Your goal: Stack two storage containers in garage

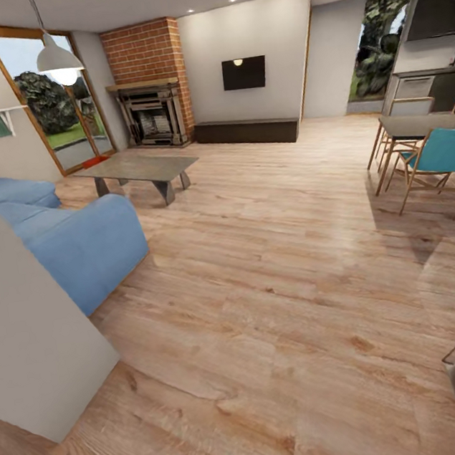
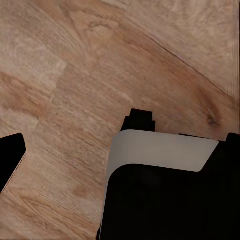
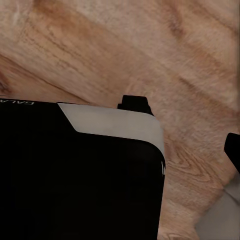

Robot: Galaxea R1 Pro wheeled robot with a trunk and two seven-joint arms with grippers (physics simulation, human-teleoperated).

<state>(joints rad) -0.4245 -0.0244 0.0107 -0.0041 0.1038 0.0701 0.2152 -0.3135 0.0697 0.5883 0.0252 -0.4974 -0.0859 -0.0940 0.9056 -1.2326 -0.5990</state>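
Containers first: I judge the orange-red patch (image 1: 94,161) on the wood floor (image 1: 276,264) beyond the coffee table (image 1: 137,169), by the glass door, is one. I'd drive around the sofa (image 1: 77,238). Either end effector's state I cannot tell.

Three cameras, one high and two low.
The head camera looks forward and down across the living room toward the brick fireplace (image 1: 151,79) far off. Both wrist cameras point down, close over the robot's dark base (image 2: 170,200). All three views share the wood-plank floor (image 1: 276,264).
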